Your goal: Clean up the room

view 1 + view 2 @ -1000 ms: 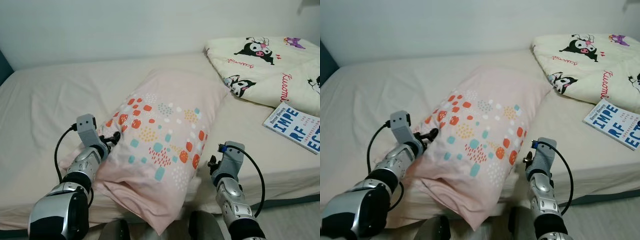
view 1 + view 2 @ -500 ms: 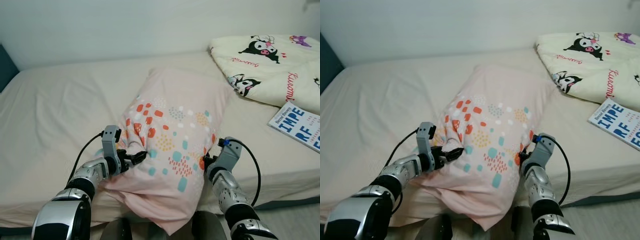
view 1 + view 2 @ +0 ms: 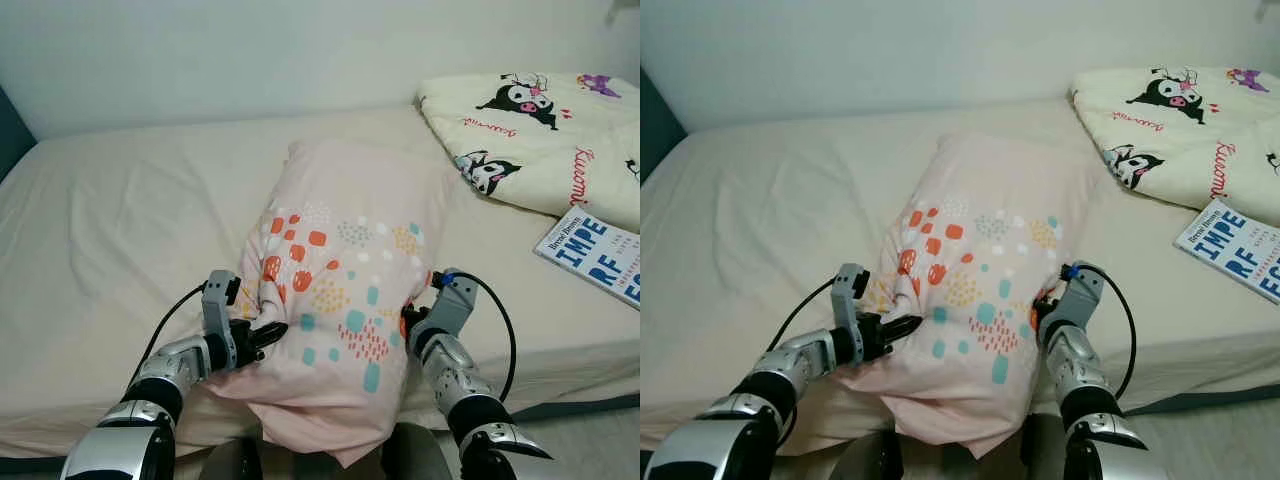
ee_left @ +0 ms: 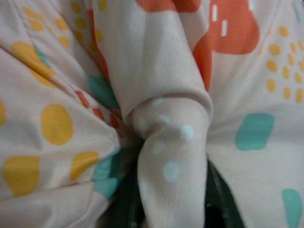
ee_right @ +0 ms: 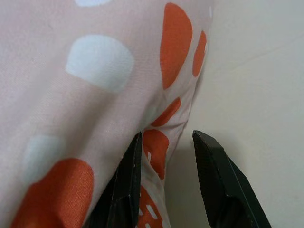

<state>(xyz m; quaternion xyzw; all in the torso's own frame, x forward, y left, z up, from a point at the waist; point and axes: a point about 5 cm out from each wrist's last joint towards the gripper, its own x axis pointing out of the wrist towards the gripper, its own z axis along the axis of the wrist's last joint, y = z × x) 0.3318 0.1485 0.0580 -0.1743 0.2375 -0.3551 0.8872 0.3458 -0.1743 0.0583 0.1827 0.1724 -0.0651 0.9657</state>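
Pillow [image 3: 345, 290], pale pink with orange, teal, yellow and white spots, lies lengthwise on the bed [image 3: 120, 220], its near end hanging past the bed's front edge. The left claw [image 3: 262, 335] is at the pillow's near left side, its black fingers pinched on a bunched fold of the pillowcase; the left wrist view shows that fold of fabric squeezed between the two fingers. The right claw [image 3: 1042, 308] is pressed against the pillow's near right side, by an orange spot. In the right wrist view its fingers [image 5: 214, 175] stand apart, with the pillow's edge lying between them and over the inner one, and the cream sheet beside the outer one; they have not closed on the fabric. Both silver arms reach up from the bottom of the eye views, each trailing a black cable at the wrist.

A folded quilt [image 3: 540, 130], cream with black cartoon figures, lies on the bed's far right corner. A book [image 3: 598, 255] with a white cover and large blue letters lies flat just in front of it, near the bed's right edge, well apart from the pillow. A pale wall [image 3: 250, 50] runs behind the bed.
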